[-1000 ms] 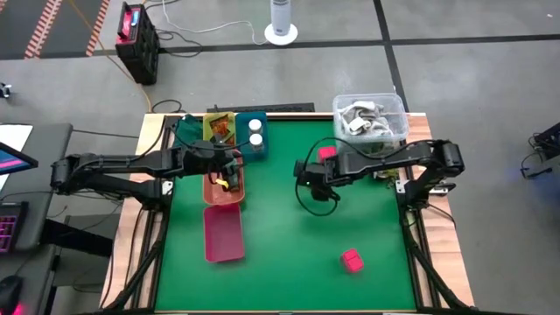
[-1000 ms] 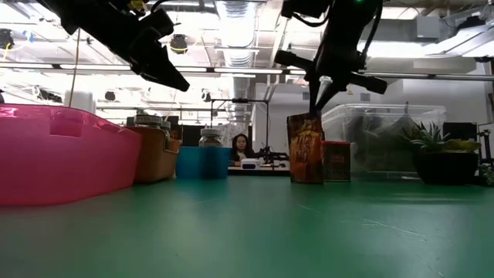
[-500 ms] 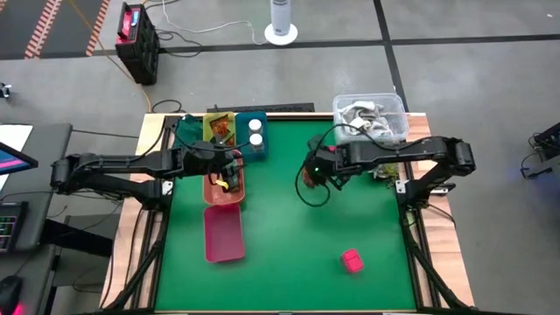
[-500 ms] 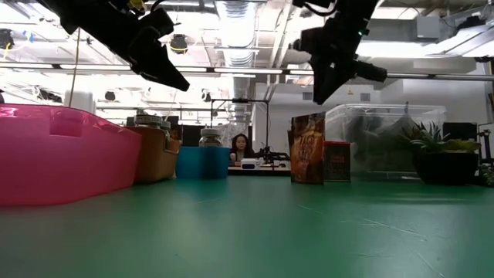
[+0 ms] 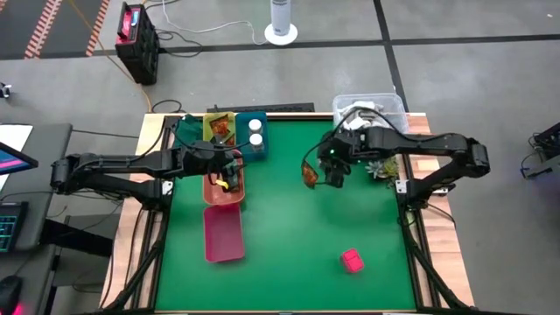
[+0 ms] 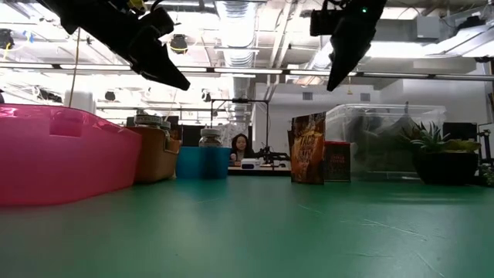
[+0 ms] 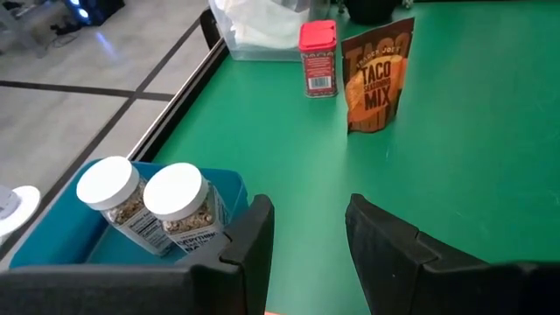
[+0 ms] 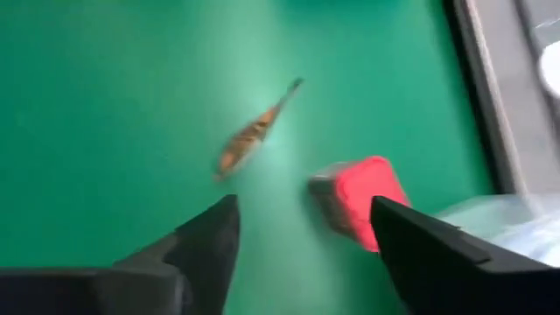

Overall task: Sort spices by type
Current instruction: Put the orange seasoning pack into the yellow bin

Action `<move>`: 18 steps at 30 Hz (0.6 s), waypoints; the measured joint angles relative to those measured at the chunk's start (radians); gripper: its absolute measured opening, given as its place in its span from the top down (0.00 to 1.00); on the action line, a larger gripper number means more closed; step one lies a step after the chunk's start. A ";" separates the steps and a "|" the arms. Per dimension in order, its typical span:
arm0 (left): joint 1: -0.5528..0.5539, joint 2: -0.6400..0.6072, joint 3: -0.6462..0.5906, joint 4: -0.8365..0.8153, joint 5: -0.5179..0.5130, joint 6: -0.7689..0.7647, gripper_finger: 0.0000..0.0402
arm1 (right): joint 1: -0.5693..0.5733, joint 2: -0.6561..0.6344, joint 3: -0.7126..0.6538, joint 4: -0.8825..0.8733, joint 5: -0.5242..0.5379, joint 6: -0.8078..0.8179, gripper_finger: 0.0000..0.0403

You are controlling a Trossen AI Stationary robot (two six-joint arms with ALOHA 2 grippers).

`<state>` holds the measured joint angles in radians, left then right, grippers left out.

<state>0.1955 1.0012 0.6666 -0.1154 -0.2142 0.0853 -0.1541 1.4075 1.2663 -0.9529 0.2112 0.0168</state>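
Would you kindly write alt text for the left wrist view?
A taco mix sachet stands upright on the green table beside a red-lidded spice jar. Nearer, two white-lidded jars sit in a blue tray, behind the left gripper's open fingers.

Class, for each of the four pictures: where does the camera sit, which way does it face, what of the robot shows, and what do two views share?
High: overhead, facing straight down; both arms, left tool, right tool.
Low: table height, facing level across the green table; arms overhead.
Left wrist: facing past its own open fingers at the taco sachet.
Right wrist: looking down between open fingers.
Shared: the sachet and the red-lidded jar beside it also show in the low view.
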 joint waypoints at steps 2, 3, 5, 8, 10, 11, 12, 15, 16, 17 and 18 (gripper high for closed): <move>0.000 0.000 0.000 0.001 0.000 0.000 0.66 | 0.002 0.005 0.000 0.004 -0.014 0.038 0.20; 0.000 0.000 0.000 0.001 0.000 0.000 0.66 | 0.004 0.010 0.000 0.014 -0.015 0.056 0.17; 0.000 0.000 0.000 0.001 0.003 -0.006 0.66 | 0.014 0.029 0.000 0.044 -0.015 0.087 0.14; 0.000 0.000 0.000 0.000 0.028 -0.027 0.66 | 0.033 0.062 0.000 0.085 -0.016 0.105 0.13; 0.000 0.000 0.000 -0.002 0.032 -0.035 0.66 | 0.043 0.076 0.000 0.095 -0.016 0.111 0.13; 0.000 0.000 0.000 -0.006 0.035 -0.038 0.66 | 0.046 0.083 0.000 0.097 -0.017 0.115 0.14; 0.000 0.000 0.000 -0.009 0.036 -0.039 0.66 | 0.046 0.086 -0.001 0.098 -0.017 0.121 0.16; 0.000 0.000 0.000 -0.012 0.039 -0.035 0.66 | 0.044 0.084 -0.036 0.141 -0.018 0.135 0.20; 0.000 0.000 0.000 -0.013 0.039 -0.032 0.66 | 0.040 0.081 -0.051 0.149 -0.024 0.142 0.22; 0.000 0.000 0.000 -0.013 0.040 -0.028 0.66 | 0.038 0.081 -0.063 0.150 -0.031 0.149 0.23; 0.000 0.000 0.000 -0.013 0.040 -0.022 0.66 | 0.035 0.080 -0.074 0.149 -0.033 0.156 0.25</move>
<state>0.1955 1.0012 0.6666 -0.1287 -0.1741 0.0630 -0.1192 1.4879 1.1922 -0.8043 0.1782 0.1731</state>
